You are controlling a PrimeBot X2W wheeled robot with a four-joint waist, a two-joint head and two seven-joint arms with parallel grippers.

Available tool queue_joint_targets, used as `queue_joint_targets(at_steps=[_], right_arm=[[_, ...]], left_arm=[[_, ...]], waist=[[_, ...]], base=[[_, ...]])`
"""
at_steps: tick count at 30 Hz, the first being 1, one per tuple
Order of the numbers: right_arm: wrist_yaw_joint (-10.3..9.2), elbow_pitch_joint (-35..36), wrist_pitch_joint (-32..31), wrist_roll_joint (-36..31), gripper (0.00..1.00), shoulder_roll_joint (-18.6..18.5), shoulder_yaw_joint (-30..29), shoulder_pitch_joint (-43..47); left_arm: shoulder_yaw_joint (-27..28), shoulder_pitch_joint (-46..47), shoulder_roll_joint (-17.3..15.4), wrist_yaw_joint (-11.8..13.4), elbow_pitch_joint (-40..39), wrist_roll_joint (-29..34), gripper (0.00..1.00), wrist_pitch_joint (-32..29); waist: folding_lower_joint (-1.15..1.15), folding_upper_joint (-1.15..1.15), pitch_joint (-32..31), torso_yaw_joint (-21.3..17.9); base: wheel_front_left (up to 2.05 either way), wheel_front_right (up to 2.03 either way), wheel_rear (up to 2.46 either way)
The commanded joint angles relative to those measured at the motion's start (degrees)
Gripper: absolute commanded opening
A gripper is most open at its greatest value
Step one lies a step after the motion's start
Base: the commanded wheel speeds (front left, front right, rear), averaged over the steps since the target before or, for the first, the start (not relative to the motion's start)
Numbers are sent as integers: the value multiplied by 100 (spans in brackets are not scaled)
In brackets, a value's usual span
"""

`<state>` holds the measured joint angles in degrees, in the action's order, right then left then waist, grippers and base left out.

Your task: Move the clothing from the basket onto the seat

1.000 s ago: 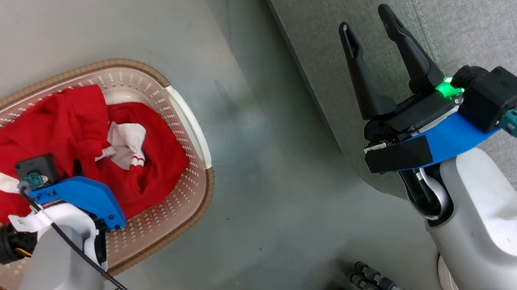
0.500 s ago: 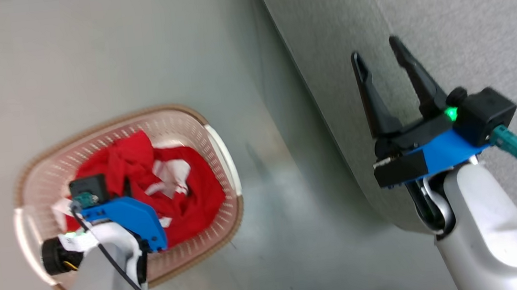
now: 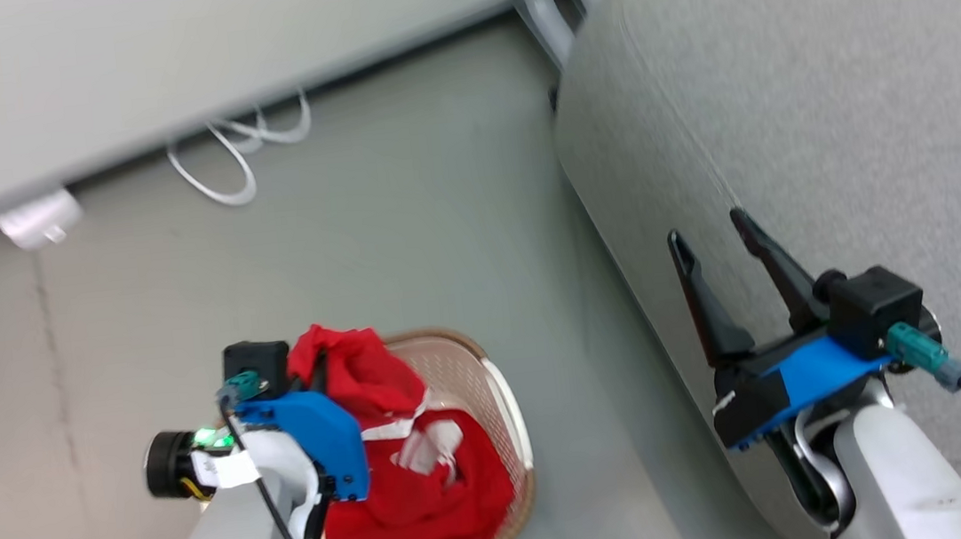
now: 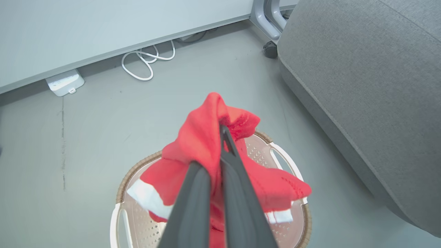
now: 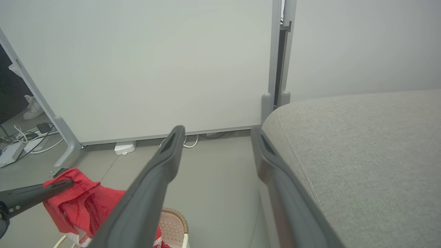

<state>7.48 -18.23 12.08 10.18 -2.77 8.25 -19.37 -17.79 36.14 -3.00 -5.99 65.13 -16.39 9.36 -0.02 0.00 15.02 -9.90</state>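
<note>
The left end effector (image 4: 215, 151) is clamped on a red garment (image 4: 198, 137), which hangs bunched above the basket (image 4: 136, 169) at lower centre. More red clothing (image 3: 433, 498) lies inside the basket. The right end effector (image 3: 708, 226), at lower right, has its fingers apart over the edge of the grey seat (image 3: 828, 90). The basket stands on the floor (image 3: 404, 224), left of the seat.

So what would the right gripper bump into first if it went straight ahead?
Probably the pale wall panel ahead, though the seat lies close beside the right gripper. Depth is unclear.
</note>
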Motion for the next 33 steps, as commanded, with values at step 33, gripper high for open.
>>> queue_joint_targets(at_steps=[33], right_arm=[[3,453,-666,-31,100,-20,189,964]], left_arm=[[-3396,1536,11,655,-2569,-2773,0,-519]], waist=[[2,0,-1631,542]], base=[[0,0,0]])
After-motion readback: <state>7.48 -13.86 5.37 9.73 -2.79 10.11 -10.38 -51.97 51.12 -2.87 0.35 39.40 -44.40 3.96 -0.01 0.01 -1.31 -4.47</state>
